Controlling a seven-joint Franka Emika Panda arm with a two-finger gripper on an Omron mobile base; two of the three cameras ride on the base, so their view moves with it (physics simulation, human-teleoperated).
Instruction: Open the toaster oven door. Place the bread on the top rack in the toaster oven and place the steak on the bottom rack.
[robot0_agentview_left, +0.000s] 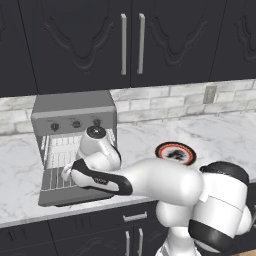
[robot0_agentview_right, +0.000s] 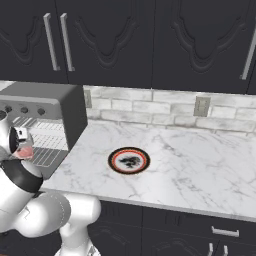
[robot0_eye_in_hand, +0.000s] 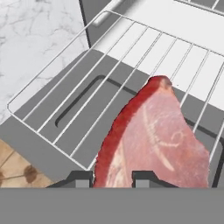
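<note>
Pinkish-red steak is pinched between the fingers above the pulled-out bottom rack, poised for setting down

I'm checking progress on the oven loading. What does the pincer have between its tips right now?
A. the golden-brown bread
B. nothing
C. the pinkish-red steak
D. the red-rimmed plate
C: in the hand view the steak sits clamped between the tips of the pincer, hanging over a wire rack above the open toaster oven door.
</note>
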